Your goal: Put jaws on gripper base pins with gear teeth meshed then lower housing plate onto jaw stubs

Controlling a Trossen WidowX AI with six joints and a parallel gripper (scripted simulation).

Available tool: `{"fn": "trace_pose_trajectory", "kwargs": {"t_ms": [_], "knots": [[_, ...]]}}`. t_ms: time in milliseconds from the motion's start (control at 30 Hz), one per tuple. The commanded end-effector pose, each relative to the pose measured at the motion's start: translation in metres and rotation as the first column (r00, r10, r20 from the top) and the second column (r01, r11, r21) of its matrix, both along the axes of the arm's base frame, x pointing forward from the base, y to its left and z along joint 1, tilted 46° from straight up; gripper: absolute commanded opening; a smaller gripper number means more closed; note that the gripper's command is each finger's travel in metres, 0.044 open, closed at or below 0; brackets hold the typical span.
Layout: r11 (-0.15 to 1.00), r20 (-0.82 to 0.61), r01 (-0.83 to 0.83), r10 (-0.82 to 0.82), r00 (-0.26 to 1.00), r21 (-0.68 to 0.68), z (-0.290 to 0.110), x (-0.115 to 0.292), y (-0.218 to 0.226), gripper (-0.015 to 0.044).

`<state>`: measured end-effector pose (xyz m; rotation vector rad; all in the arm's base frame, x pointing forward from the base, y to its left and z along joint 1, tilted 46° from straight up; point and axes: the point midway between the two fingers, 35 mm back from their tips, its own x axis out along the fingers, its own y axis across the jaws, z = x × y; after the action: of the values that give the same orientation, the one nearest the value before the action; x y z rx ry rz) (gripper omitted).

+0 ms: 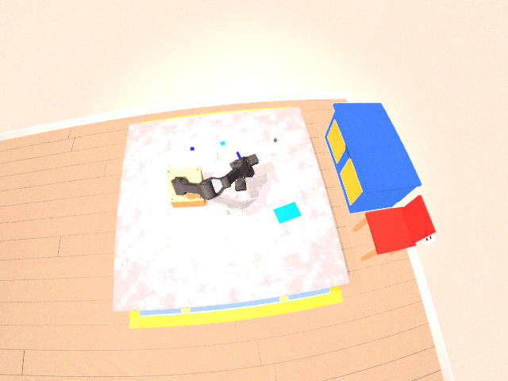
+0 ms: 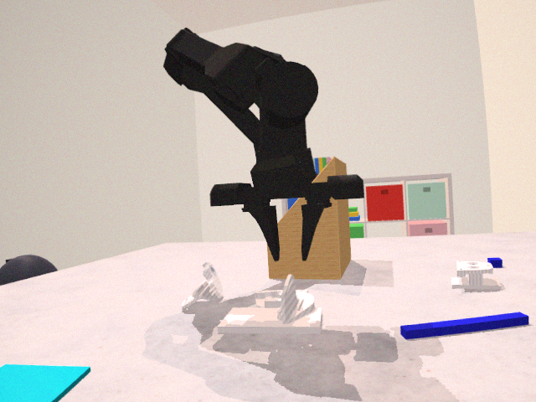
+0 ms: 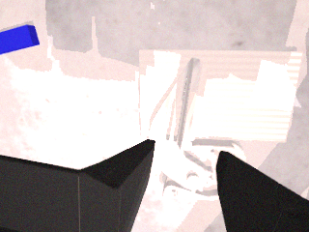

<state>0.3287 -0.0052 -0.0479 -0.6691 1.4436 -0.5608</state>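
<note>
My gripper [image 2: 290,259] [image 3: 185,154] points down with its fingers parted and nothing between them, above the white parts. A pale flat slab [image 2: 249,322] [image 3: 246,108] lies on the table. A thin white jaw-like piece [image 2: 287,302] [image 3: 185,101] stands tilted at the slab, below the fingertips. A rounded white part [image 2: 305,291] is just behind it, partly hidden. Another white piece [image 2: 209,283] stands tilted to the left in the exterior view. A white part with a flat top on a short column [image 2: 475,275] stands at the right. Glare blurs details; pins and tooth contact cannot be made out.
A blue bar [image 2: 465,325] [image 3: 16,40] [image 1: 238,155] lies beside the parts. A cyan sheet [image 1: 286,213] [image 2: 38,383] lies on the table. A small blue block [image 1: 191,148] [image 2: 494,262], a small cyan piece [image 1: 222,143] and a wooden block [image 1: 185,172] [image 2: 320,249] are also there.
</note>
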Motion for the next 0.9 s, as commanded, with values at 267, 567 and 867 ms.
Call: {"fn": "trace_pose_trajectory", "kwargs": {"t_ms": [267,567,867], "knots": [[0.998,-0.072,-0.06,0.061,0.996,0.004,0.081,-0.041,-0.073,0.0434],[0.995,-0.127,-0.103,0.101,0.987,-0.011,0.117,-0.09,-0.112,0.044],[0.995,-0.127,-0.103,0.101,0.987,-0.01,0.114,-0.089,-0.115,0.044]]}}
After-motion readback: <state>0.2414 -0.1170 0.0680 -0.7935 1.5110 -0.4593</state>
